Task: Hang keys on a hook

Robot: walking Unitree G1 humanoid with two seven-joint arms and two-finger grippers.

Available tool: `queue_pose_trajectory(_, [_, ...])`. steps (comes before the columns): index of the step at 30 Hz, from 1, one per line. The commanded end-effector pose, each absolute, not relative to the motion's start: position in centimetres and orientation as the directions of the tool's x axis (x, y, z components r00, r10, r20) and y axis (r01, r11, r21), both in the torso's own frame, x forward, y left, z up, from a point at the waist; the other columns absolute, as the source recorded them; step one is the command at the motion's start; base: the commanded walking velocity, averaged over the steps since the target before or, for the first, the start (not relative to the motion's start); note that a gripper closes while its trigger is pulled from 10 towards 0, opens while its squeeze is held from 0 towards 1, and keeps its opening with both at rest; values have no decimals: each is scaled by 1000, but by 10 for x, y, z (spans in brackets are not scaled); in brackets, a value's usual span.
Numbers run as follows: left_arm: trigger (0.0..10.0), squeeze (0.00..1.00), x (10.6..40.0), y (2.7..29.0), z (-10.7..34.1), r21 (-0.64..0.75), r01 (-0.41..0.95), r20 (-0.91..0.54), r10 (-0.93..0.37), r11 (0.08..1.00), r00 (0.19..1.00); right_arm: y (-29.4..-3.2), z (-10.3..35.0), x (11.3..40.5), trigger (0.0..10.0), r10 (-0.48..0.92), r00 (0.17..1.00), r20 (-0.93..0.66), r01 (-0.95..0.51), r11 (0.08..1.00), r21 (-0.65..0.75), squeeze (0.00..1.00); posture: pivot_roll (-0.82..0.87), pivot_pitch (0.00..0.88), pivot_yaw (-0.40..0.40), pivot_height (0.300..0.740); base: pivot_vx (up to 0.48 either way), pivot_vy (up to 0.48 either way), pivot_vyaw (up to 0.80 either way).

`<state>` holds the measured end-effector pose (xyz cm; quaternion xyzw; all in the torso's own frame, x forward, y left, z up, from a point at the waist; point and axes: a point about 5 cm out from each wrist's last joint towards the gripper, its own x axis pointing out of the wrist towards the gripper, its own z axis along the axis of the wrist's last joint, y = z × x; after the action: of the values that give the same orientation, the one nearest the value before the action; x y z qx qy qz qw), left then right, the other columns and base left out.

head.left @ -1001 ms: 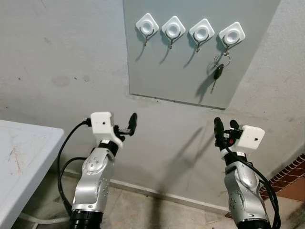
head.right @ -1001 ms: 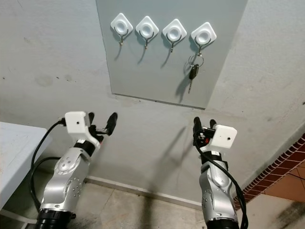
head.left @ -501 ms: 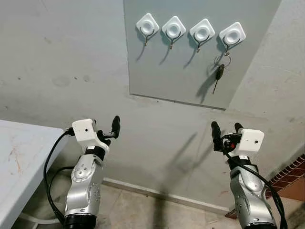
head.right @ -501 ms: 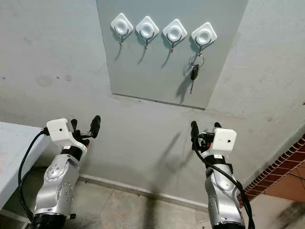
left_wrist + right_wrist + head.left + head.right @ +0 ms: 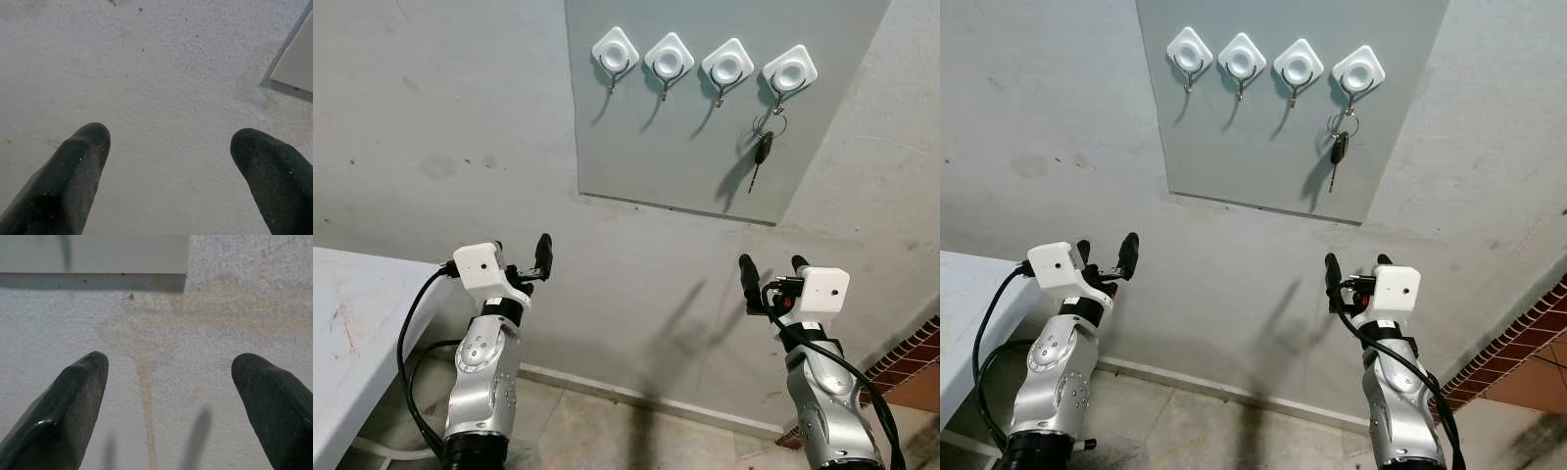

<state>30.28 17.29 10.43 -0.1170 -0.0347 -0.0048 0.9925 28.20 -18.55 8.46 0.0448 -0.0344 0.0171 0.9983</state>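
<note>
A grey board [image 5: 705, 147] on the wall carries several white hooks. A key with a black head [image 5: 762, 150] hangs by its ring from the rightmost hook [image 5: 789, 71]. The other hooks [image 5: 669, 62] are bare. My left gripper [image 5: 522, 257] is open and empty, held low at the left, well below the board. My right gripper [image 5: 771, 271] is open and empty too, low at the right, below the key. In the wrist views both pairs of black fingers [image 5: 73, 171] [image 5: 68, 396] stand wide apart facing bare wall.
A white table [image 5: 352, 333] juts in at the lower left beside my left arm. The plastered wall [image 5: 460, 127] fills the background. Floor tiles and a skirting board [image 5: 636, 401] run below, with brick paving [image 5: 911, 362] at the lower right.
Both arms have come down and back from the wall. The left gripper dropped and shifted left, the right gripper sank slightly. The key stays on its hook.
</note>
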Motion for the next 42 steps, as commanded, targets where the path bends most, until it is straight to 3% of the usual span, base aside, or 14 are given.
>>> queue_pose_trajectory(1, [10000, 0, 307, 173, 108, -253, 40, 94, -17, 967, 995, -186, 82, 281, 10000, 38, 997, 66, -45, 994, 101, 1000, -14, 0, -17, 740, 0, 0, 0])
queue_pose_trajectory(8, [10000, 0, 302, 171, 105, -229, 56, 97, -35, 972, 995, -187, 83, 282, 10000, 34, 997, 63, -38, 997, 68, 1000, -11, 0, -18, 740, 0, 0, 0])
queue_pose_trajectory(9, [10000, 0, 302, 171, 105, -224, 57, 99, -35, 973, 994, -187, 82, 282, 10000, 35, 998, 57, -39, 997, 67, 0, -11, 0, -18, 740, 0, 0, 0])
queue_pose_trajectory(15, [10000, 0, 305, 167, 108, -211, 76, 108, -54, 975, 993, -189, 84, 283, 10000, 38, 998, 57, -39, 999, 23, 0, -23, 0, -19, 740, 0, 0, 213])
queue_pose_trajectory(24, [10000, 0, 306, 161, 116, -174, 108, 128, -86, 979, 988, -188, 92, 284, 10000, 83, 993, 85, -74, 993, -96, 0, -29, 0, -20, 740, 0, 0, 800])
queue_pose_trajectory(42, [10000, 0, 307, 160, 118, -170, 102, 132, -80, 980, 988, -184, 95, 288, 10000, 114, 989, 91, -107, 991, -81, 0, -16, 0, -29, 740, 0, 0, 800])
